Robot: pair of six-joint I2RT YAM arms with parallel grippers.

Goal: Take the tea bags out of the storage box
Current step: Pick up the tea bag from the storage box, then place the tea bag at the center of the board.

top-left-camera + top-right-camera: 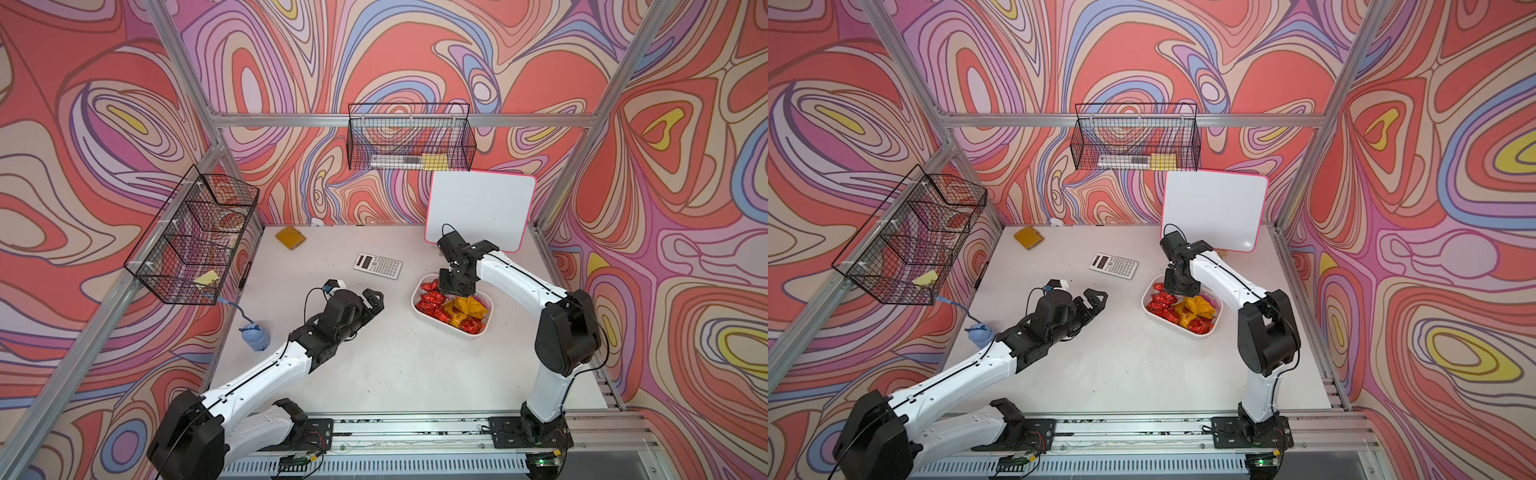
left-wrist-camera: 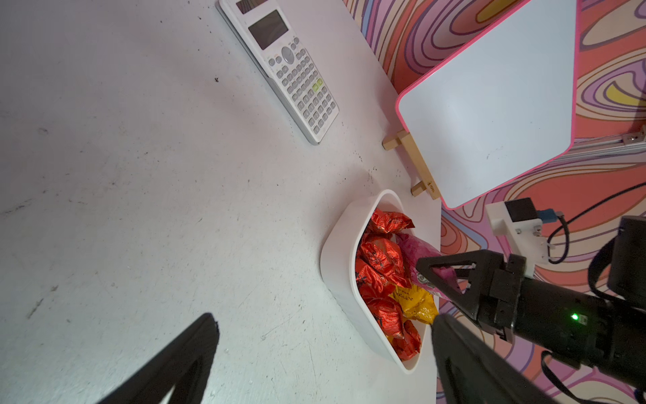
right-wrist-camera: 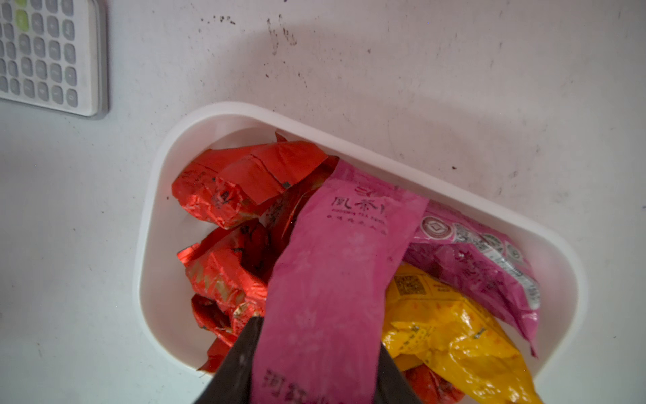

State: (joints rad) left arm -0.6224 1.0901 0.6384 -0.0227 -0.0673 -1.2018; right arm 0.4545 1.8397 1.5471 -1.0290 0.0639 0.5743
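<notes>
Right wrist view: the right gripper (image 3: 318, 335) pinches one end of a pink tea bag (image 3: 342, 252) lying across the red tea bags (image 3: 227, 196) inside the storage box (image 3: 153, 224). Its slick foil could slip free on lifting. Meanwhile the left gripper (image 1: 373, 300) hangs spread wide.

We look past our left gripper (image 2: 324, 318), jaws spread wide over the white table (image 2: 140, 175), to the storage box (image 2: 341, 252) of red and yellow tea bags (image 2: 381, 259). The right gripper (image 2: 428, 280) meets a pink sachet (image 2: 416, 250) inside. Beyond lie a calculator (image 2: 290, 70) and a pink-framed whiteboard (image 2: 489, 105) on its wooden stand (image 2: 416, 157).
</notes>
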